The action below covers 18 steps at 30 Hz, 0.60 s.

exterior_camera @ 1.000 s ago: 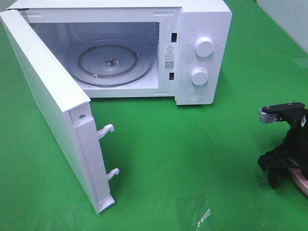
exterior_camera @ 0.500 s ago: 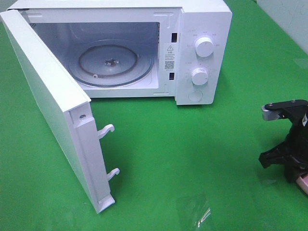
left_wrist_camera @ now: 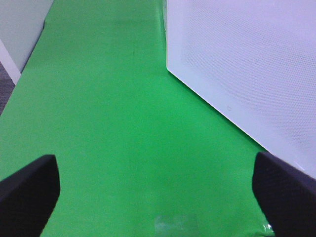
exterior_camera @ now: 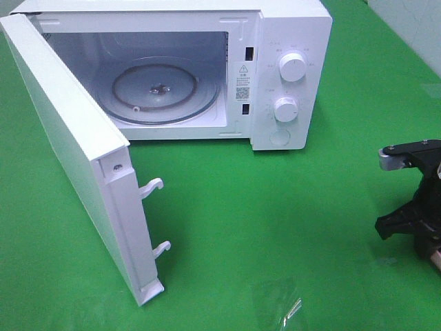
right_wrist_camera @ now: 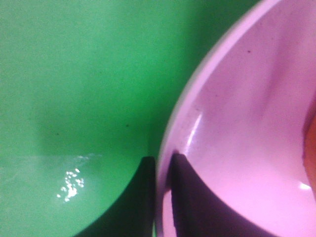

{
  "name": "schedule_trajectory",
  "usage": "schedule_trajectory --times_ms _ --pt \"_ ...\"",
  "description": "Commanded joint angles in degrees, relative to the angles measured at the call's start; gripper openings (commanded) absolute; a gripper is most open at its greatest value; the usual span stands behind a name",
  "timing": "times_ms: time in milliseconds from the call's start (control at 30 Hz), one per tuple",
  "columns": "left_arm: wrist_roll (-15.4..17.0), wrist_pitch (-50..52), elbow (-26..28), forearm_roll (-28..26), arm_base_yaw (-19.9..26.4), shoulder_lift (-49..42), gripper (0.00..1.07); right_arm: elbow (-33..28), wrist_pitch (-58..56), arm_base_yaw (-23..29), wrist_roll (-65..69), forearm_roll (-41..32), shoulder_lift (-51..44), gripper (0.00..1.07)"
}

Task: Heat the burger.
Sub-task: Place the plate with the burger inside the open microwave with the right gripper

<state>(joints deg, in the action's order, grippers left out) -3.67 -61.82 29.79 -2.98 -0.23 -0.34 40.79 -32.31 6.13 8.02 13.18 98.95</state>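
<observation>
Well, you had the microwave [exterior_camera: 289, 41] at the upper left of the high frame with its door [exterior_camera: 62, 131] swung wide and the glass turntable [exterior_camera: 158, 86] bare. So the opening was done, by my reading, and the loading wasn't.

Down at the right edge of that frame, your right fingers [right_wrist_camera: 138, 207] were pinching the rim of the pink plate [right_wrist_camera: 237, 123], one inside and one outside. The burger [right_wrist_camera: 312, 143] showed only as an orange-brown sliver on that plate, across from the pinch, so I couldn't judge how it sat.

Your left fingers [left_wrist_camera: 29, 192] were spread wide over the green tabletop [exterior_camera: 275, 207], holding nothing, beside the door. What was left: carry the plate in, shut the door, set the dials.
</observation>
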Motion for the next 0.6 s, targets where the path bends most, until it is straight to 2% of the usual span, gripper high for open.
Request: schedule_trajectory --times_ms 33,300,600 --pt "-0.2 0.5 -0.2 -0.1 -0.1 -1.0 0.98 -0.2 -2.1 0.0 2.8 2.8 -1.7 0.0" --pt "-0.2 0.5 -0.2 -0.1 -0.1 -1.0 0.98 -0.3 -5.1 0.5 7.8 8.1 -5.3 0.0" --pt "-0.2 0.5 -0.2 -0.1 -0.1 -1.0 0.98 -0.3 -9.5 7.4 16.1 17.5 -7.1 0.0"
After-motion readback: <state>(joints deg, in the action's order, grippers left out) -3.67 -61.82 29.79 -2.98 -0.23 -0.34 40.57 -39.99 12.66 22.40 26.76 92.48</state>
